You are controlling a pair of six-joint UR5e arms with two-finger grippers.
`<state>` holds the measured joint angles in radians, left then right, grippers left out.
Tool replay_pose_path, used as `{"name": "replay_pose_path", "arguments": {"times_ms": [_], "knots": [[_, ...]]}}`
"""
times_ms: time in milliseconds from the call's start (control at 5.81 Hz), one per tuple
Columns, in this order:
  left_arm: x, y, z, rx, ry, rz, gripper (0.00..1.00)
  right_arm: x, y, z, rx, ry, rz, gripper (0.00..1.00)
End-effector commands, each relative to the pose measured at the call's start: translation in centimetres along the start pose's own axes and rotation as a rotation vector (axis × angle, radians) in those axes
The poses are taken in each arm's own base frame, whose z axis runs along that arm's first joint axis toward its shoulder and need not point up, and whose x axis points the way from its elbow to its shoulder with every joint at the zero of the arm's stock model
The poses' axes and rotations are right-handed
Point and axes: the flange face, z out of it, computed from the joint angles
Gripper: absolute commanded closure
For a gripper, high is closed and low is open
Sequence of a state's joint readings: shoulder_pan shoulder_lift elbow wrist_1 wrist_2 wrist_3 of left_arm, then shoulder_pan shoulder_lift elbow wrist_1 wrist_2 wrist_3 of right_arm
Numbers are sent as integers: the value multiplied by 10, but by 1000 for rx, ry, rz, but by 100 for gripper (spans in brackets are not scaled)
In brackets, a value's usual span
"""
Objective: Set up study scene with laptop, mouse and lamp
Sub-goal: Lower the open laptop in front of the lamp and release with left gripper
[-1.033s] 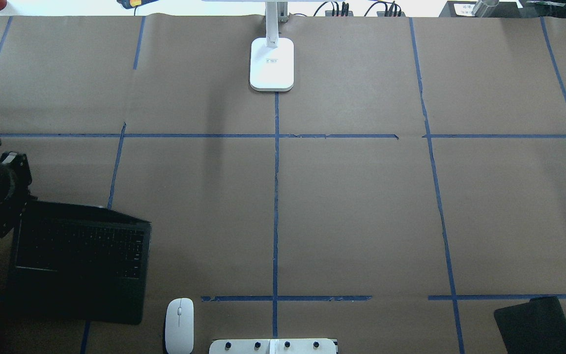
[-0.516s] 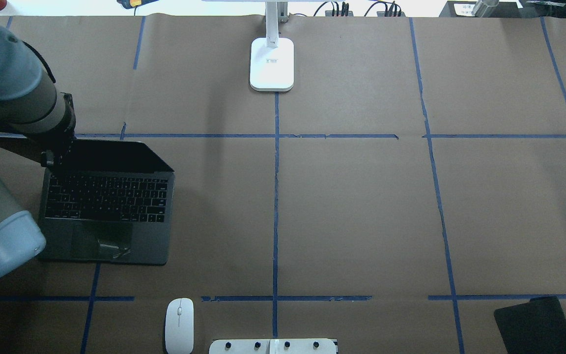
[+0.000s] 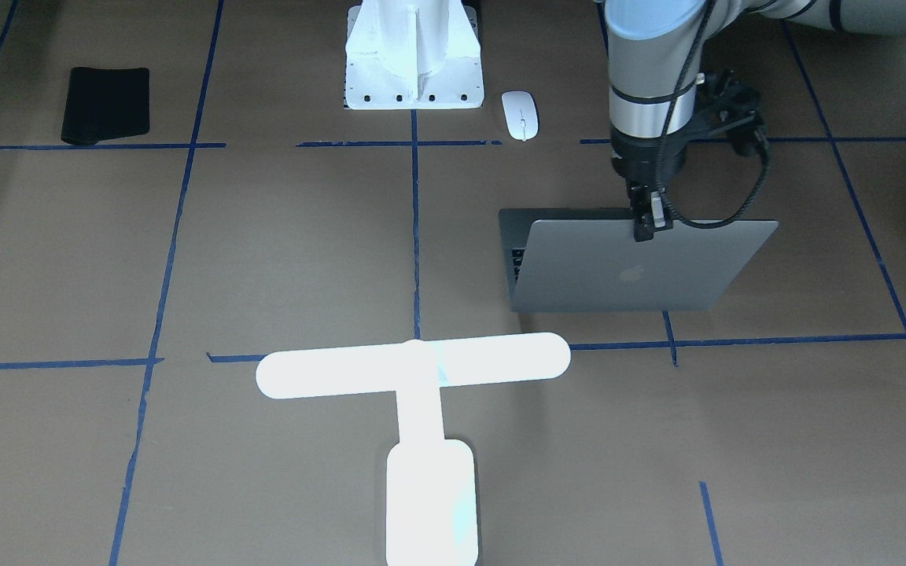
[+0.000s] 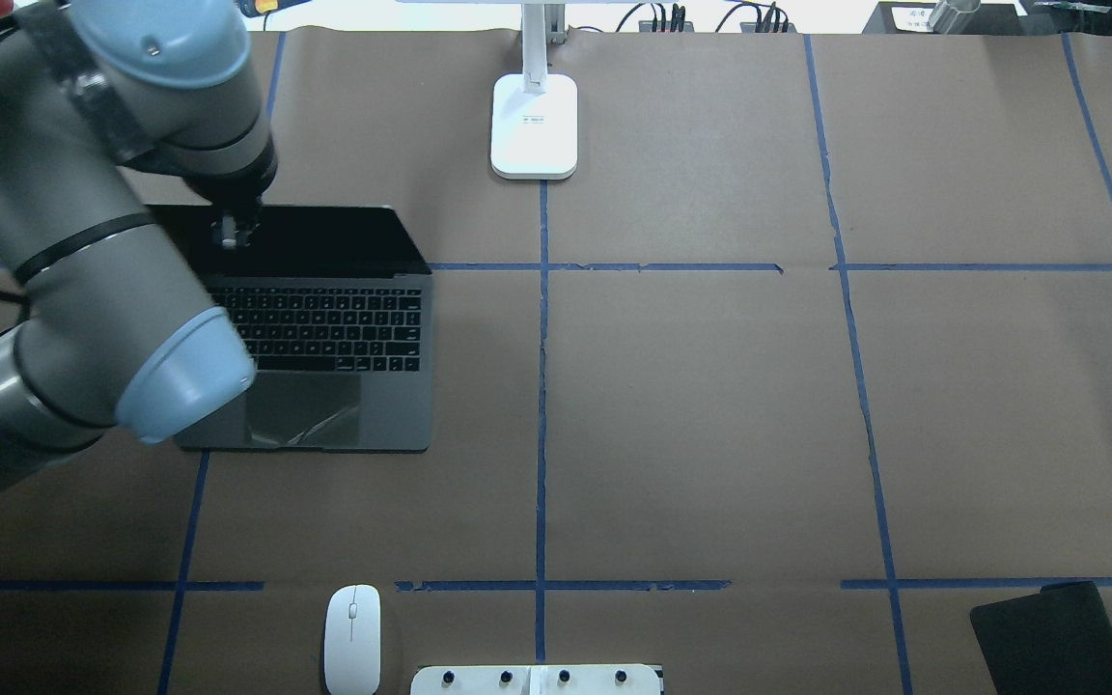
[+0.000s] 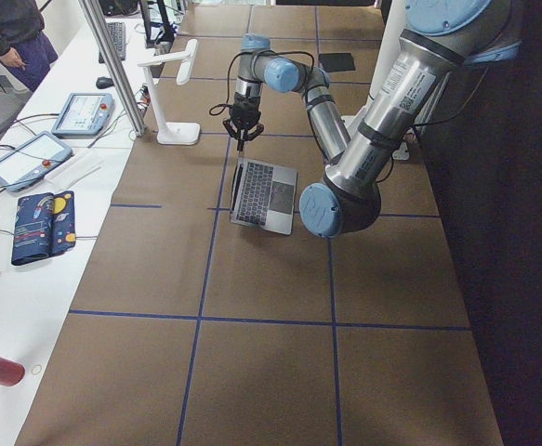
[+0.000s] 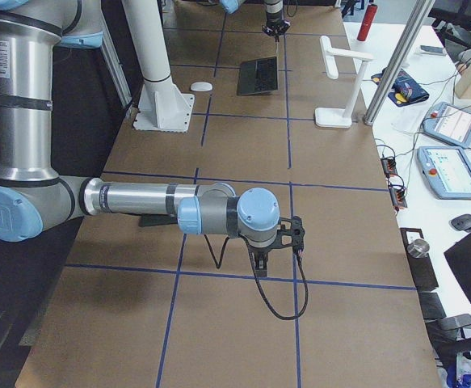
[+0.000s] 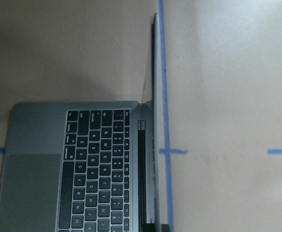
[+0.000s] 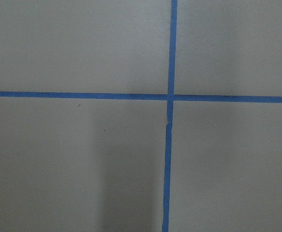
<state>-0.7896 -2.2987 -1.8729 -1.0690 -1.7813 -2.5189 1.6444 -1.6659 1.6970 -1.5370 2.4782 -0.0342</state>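
counter (image 4: 710, 405): covered in brown paper, marked into a grid with blue tape (image 4: 542, 386).
laptop (image 4: 324, 357): open, in the left half of the counter, about midway between the robot-side edge and the far edge, nearer the centre than the left end. I see the keyboard and trackpad on the side toward the robot-side edge. The lid stands close to upright, its logo side turned to the far edge.
left gripper (image 3: 645, 229): I have it coming straight down onto the top edge of the laptop's lid and closed on that edge, one finger either side. On its wrist camera the lid runs edge-on up the middle of my view.
right gripper (image 6: 259, 260): pointing down, raised over bare paper toward the right end, above a crossing of tape lines. I only get it from the side camera, so I cannot tell whether it is open or closed. Its own wrist camera shows me paper and tape and no fingers.
pedestal (image 3: 414, 55): white, with a bolted plate, at the middle of the robot-side edge.
mouse (image 4: 352, 639): at the robot-side edge, just beside the pedestal on its left-end side. It is well apart from the laptop, its length pointing toward the far edge.
lamp (image 3: 414, 377): lit, at the middle of the far edge. The base sits on the paper and the bar head runs parallel to that edge, on the robot's side of the base.
black pad (image 4: 1048, 637): lying flat in the corner where the robot-side edge meets the right end.
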Motion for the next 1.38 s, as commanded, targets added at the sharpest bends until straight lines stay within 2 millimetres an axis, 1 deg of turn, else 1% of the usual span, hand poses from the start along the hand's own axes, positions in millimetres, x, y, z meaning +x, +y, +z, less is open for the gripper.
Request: {"name": "replay_pose_path", "arguments": {"times_ms": [0, 172, 344, 516, 1205], "knots": [[13, 82, -20, -37, -32, -39, 100, -4, -1, -3, 6, 0, -8, 0], [9, 129, -26, -73, -36, -60, 100, -12, -1, -9, 15, 1, -18, 0], [3, 174, -24, -127, -35, -74, 100, -11, -1, -9, 13, 1, -18, 0], [8, 198, -25, -149, -29, -80, 100, -11, 0, -8, 12, 1, -15, 0], [14, 201, -26, -192, 5, -61, 100, -10, 2, -8, 10, 1, -14, 0]]}}
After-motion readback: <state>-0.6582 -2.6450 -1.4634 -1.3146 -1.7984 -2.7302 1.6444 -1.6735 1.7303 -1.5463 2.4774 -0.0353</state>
